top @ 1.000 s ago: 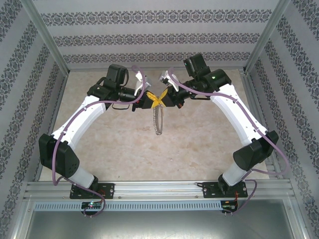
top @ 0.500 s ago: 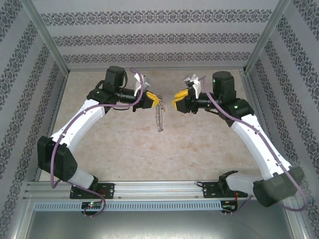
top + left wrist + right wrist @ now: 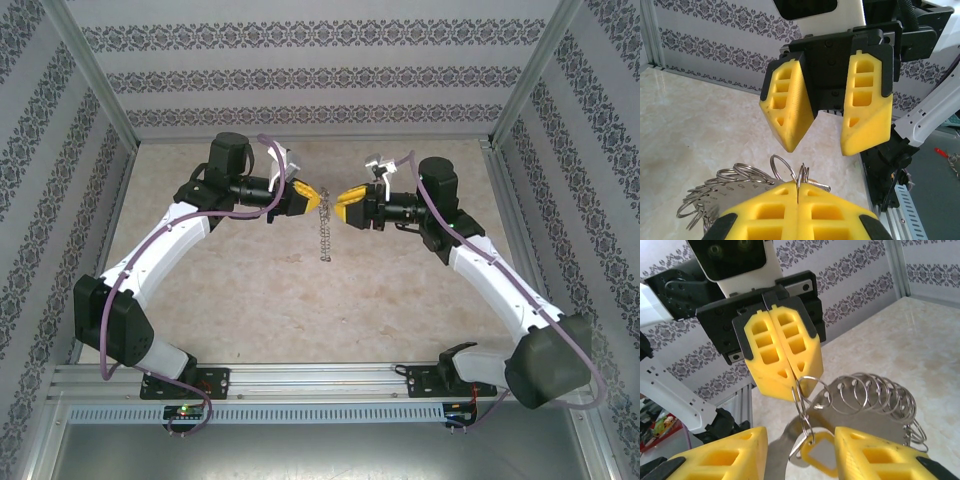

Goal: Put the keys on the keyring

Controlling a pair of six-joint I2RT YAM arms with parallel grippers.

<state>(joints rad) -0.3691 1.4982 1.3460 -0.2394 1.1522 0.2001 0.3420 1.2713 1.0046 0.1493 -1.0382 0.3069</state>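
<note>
Left gripper (image 3: 313, 199) is clamped right down, pads pressed flat together with no gap, and pinched at their tips is a thin wire loop of the keyring (image 3: 323, 235). The rest of the ring, strung with silver pieces and small split rings, hangs straight down below the fingertips like a chain. Facing it tip to tip is the right gripper (image 3: 344, 203), jaws spread wide and holding nothing, with only a narrow gap between the two sets of yellow tips. In the right wrist view, the keys (image 3: 820, 452) are there: the yellow tag dangles off that pinched loop, low down and squarely between the right gripper's parted fingers, touching neither pad. The silver key blade itself I can't pick out cleanly among the metal. The fan of split rings spreads off to one side of the tag, near the edge of one open finger, though I can't tell whether they touch. From above, both arms arch in from the near rail (image 3: 320, 378) and meet over the far middle of the marble-look table (image 3: 250, 300). There is bare surface on every side of the hanging chain, and the patterned side walls (image 3: 40, 200) and corner posts stand well apart from both wrists.
</note>
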